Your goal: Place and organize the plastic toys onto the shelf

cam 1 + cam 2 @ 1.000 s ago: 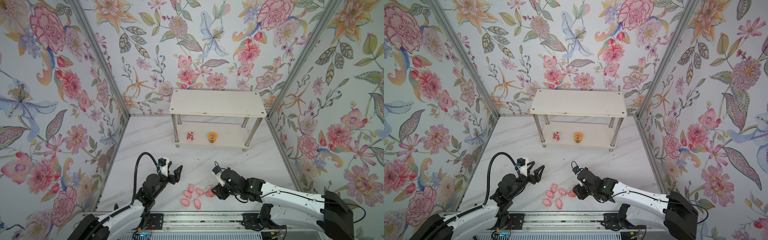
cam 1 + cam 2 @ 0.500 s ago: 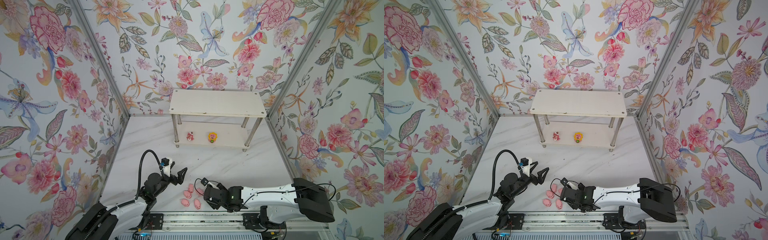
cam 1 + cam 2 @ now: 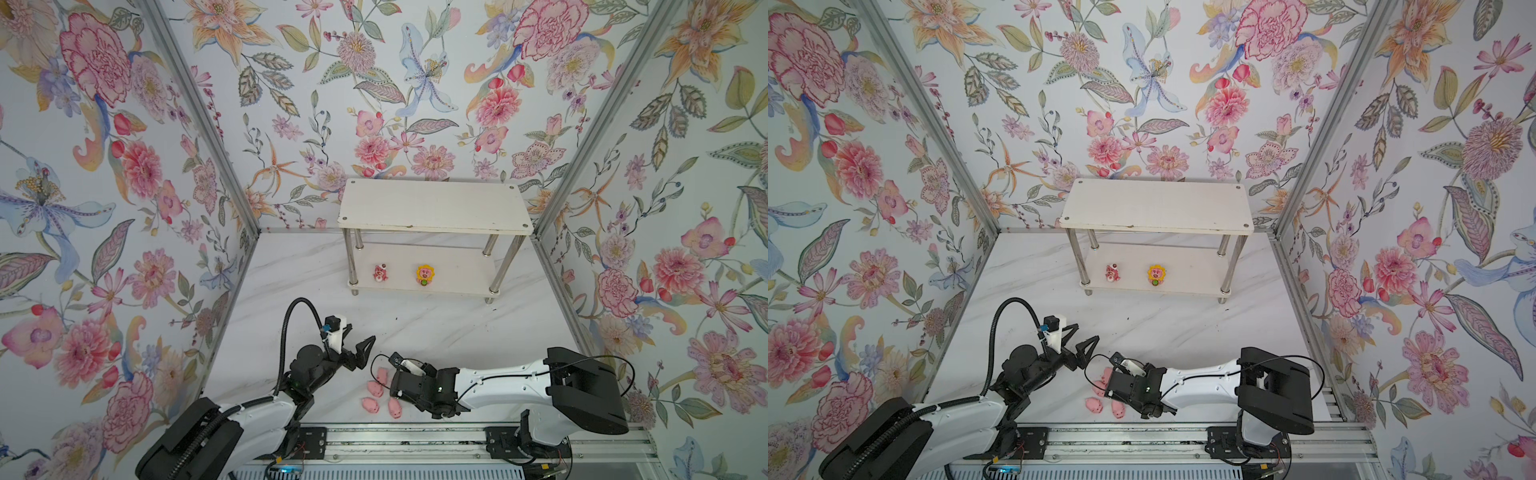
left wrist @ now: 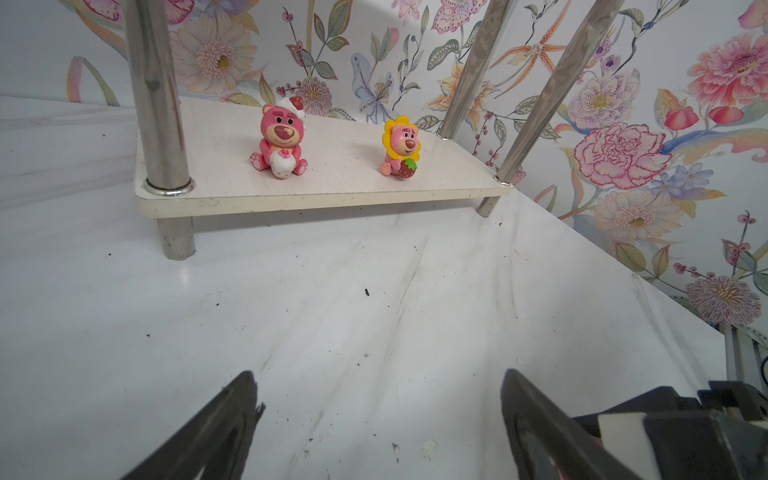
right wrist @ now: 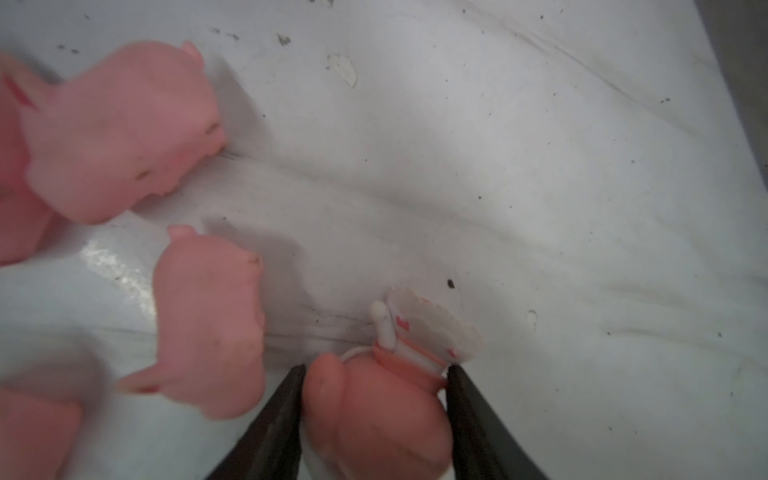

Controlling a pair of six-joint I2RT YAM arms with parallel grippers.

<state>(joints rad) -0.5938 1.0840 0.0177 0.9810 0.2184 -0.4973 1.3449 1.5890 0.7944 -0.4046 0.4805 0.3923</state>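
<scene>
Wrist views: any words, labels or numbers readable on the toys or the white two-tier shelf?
None readable. The white two-tier shelf, red-pink bear figurine, yellow-petalled figurine and plain pink pigs carry no lettering; the pink-and-white toy's small red marks are too blurred to read.

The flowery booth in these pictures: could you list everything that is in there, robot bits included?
shelf: one, white with chrome legs, two tiers, by the back wall
bear toy: one, red-pink, lower tier, toward its left end in both top views
sunflower toy: one, yellow petals and pink face, lower tier, beside the bear toy but apart from it
pigs: four showing in a top view, plain pink, on the table near the front; more may be hidden
pink-and-white toy: one, next to the pigs, gripped
table: one, white marbled
walls: three, flowered paper
left hand: black, open, empty, facing the shelf
right hand: black, closed on the pink-and-white toy
</scene>
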